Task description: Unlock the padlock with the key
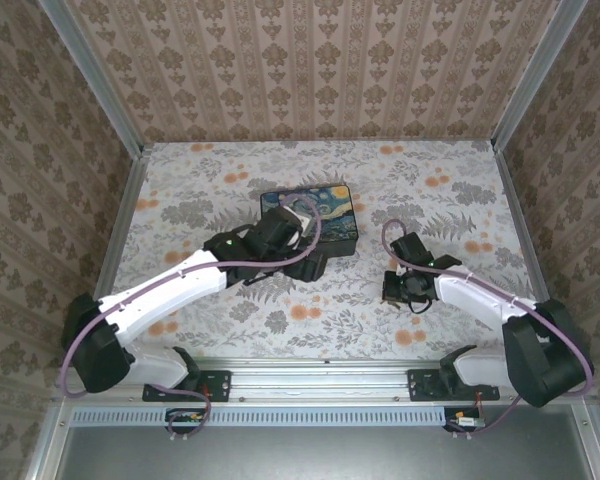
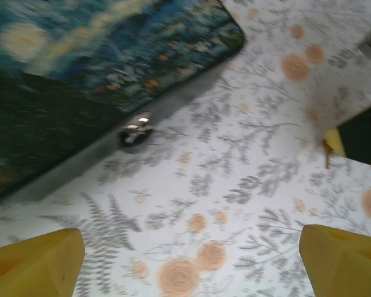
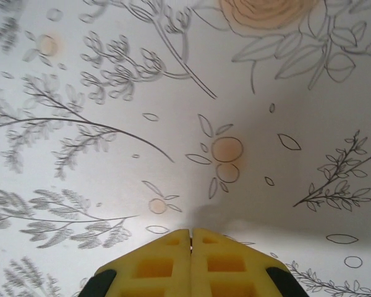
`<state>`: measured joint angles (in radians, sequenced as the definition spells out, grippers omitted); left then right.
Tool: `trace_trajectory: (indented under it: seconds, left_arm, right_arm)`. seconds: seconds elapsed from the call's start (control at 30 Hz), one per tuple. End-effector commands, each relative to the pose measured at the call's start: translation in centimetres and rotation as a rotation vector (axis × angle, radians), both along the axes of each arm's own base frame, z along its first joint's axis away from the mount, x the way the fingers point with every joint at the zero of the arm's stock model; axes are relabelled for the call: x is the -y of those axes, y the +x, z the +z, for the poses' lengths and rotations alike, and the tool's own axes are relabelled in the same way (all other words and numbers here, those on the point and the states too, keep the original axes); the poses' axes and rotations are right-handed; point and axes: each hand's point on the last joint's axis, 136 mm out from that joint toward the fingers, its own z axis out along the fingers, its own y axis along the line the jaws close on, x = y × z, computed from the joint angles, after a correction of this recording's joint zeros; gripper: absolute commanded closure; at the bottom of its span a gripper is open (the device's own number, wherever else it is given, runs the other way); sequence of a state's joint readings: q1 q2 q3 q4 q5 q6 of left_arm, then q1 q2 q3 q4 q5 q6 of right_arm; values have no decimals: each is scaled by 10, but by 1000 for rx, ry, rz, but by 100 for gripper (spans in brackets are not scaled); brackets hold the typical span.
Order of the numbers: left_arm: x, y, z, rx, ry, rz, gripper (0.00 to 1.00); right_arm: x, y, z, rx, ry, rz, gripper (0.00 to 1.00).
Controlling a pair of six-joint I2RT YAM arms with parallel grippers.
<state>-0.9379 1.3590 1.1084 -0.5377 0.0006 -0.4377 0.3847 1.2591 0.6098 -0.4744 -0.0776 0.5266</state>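
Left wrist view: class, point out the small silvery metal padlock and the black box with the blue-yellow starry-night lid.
small silvery metal padlock [image 2: 135, 131], left wrist view, on its shiny body.
black box with the starry-night lid [image 2: 80, 74], left wrist view, on the painted lid surface.

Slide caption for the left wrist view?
Open left gripper over floral cloth, facing tiny silvery padlock at the starry-night-lidded box edge.

Looks like a robotics lab test booth: walled by beige damask wallpaper panels [image 1: 310, 70] on grey aluminium frame posts [image 1: 92, 75], floored with white floral printed cloth [image 1: 330, 320].
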Motion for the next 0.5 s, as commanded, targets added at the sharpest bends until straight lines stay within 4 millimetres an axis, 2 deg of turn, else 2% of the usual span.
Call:
trace_trajectory:
  seconds: [0.0, 0.1, 0.23, 0.33, 0.47]
  left_arm:
    - [31, -20, -13, -131, -112, -72, 8]
    - [45, -29, -22, -213, -182, -92, 9]
    - [69, -39, -21, -298, -351, -129, 17]
    - [85, -39, -24, -365, -452, -115, 21]
    - [100, -38, -34, -406, -503, -59, 28]
  right_arm:
    - [-7, 2, 11, 57, 40, 40, 100]
    - [-9, 1, 16, 59, 57, 45, 100]
    - [-14, 3, 26, 67, 91, 28, 100]
    - [-21, 9, 38, 90, 143, 9, 99]
    - [-33, 15, 57, 124, 216, 1, 99]
